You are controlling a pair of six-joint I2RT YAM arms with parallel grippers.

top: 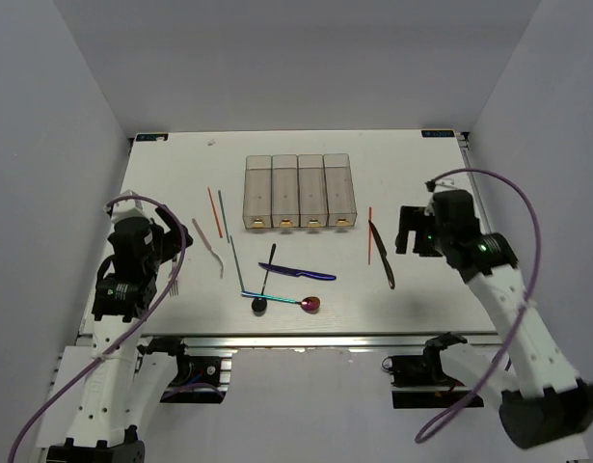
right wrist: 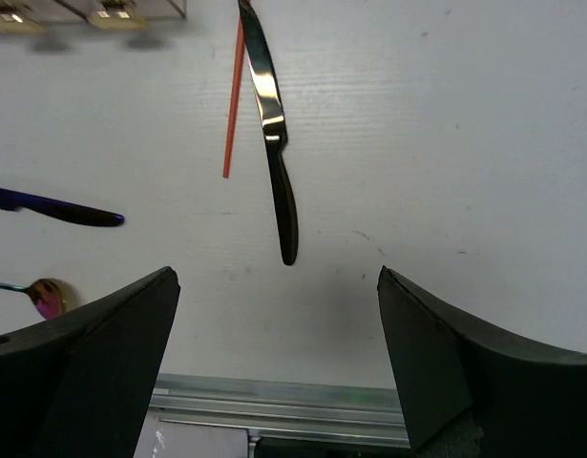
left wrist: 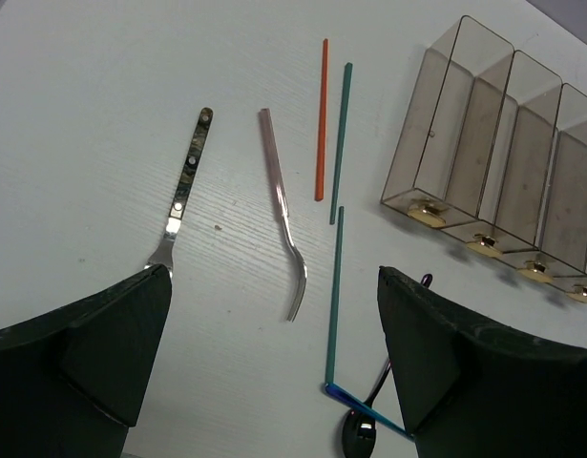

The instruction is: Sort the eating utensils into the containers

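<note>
Eyeballing the cutlery: all of it lies loose on the table point(top: 412, 164), in front of the bins and off to either side. It all looks light, stiff, slick and very flat. My guess is each piece wants a pinch across the handle around its middle, with the tips right down at the surface.

Longest first. The green chopsticks point(top: 235, 265) and a red chopstick point(top: 213, 212) toward the left edge are thin, so they'd probably roll or slip out of a grip. A second red one point(top: 369, 234) lies just beside the black knife point(top: 381, 256) toward the right edge. The blue knife point(top: 298, 272) sits mid-table near the front, its end meeting the black spoon point(top: 265, 285), with the shiny red spoon point(top: 296, 303) just beside them. I can't tell which lies on top.

The pale fork point(left wrist: 285, 229) and speckled fork point(left wrist: 183, 186) are nearest the left claw point(left wrist: 274, 286), which is spread wide and empty. The right claw point(right wrist: 276, 277) is spread too, near the black knife's handle.

The four clear bins point(top: 299, 191), joined in a row toward the far edge, look empty.
</note>
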